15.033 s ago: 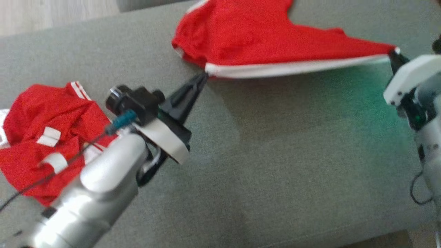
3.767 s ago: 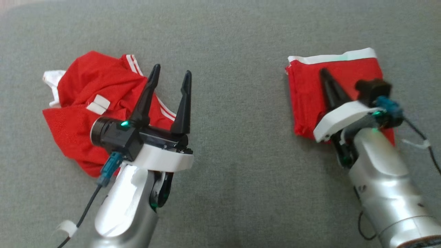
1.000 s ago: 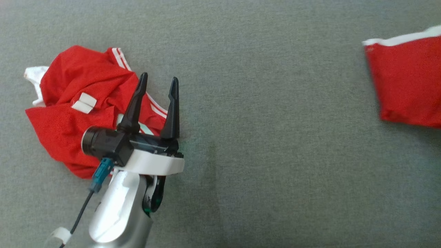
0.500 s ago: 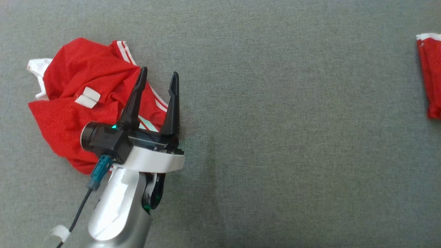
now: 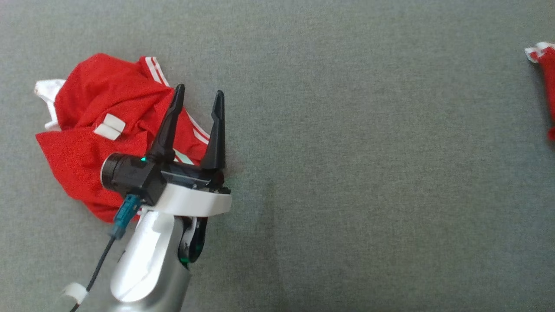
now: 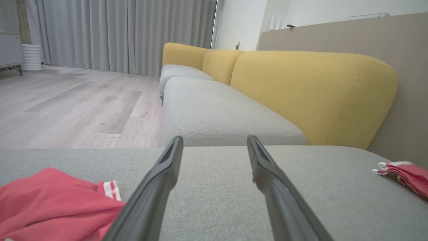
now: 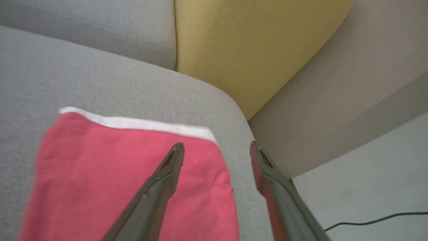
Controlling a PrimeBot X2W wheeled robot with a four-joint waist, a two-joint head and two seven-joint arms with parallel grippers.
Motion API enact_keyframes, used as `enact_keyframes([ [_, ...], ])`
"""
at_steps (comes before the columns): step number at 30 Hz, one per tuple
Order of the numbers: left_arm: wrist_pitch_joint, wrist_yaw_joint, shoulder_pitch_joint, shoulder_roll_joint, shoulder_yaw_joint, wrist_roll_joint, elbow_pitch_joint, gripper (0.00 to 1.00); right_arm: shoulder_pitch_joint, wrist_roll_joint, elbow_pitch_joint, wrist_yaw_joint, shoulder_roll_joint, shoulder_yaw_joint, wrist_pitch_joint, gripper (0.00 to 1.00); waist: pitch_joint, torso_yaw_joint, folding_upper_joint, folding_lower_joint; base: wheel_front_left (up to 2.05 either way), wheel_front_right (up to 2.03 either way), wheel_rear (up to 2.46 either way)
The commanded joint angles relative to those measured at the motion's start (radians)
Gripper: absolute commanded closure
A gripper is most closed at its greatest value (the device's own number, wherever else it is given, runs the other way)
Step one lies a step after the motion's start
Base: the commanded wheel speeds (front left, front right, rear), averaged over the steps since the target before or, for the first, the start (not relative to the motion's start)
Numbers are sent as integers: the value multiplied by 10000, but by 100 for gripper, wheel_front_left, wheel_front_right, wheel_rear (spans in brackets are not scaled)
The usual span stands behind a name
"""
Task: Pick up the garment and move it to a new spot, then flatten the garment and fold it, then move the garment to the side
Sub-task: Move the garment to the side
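The folded red garment (image 5: 547, 78) with a white band lies at the far right edge of the head view. In the right wrist view the folded garment (image 7: 100, 174) lies flat near the cushion's rounded corner. My right gripper (image 7: 217, 147) hangs open over its right edge, holding nothing. A second, crumpled red garment (image 5: 95, 130) with white stripes lies at the left. My left gripper (image 5: 198, 93) stands open and empty at that heap's right edge. The left wrist view has the crumpled garment (image 6: 50, 204) at lower left and the folded garment (image 6: 408, 174) far right.
All of this rests on a grey sofa cushion (image 5: 347, 173). Yellow backrests (image 6: 311, 90) rise behind it, and a wooden floor (image 6: 67, 107) lies beyond. The cushion's corner (image 7: 234, 110) drops off beside a beige panel (image 7: 334, 100). A dark cable (image 7: 367, 222) runs on the pale floor.
The folded garment has slid to the right, now almost out of the head view. The left gripper and the crumpled garment have hardly shifted.
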Motion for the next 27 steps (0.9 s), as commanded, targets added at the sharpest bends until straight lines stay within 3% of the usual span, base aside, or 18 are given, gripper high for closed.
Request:
enact_keyframes([
  [1,-49,29,-199,54,408,48,-283,0,68,-38,-461,-9,-158,-9,-178,0,-230,-49,0,-1,0,0,0],
  [4,-49,34,-126,54,471,31,-258,0,133,31,-748,-9,127,13,-214,0,-444,-93,0,-1,0,0,0],
  [20,-49,-1,1040,54,1068,-6,-271,0,1996,1522,-5819,-9,3635,1023,-415,0,-2528,-547,0,-1,0,0,0],
  [27,-49,-42,1562,54,1159,-111,-410,0,3099,2064,-6596,-9,4895,1160,-838,0,-2852,-557,0,-1,0,0,0],
])
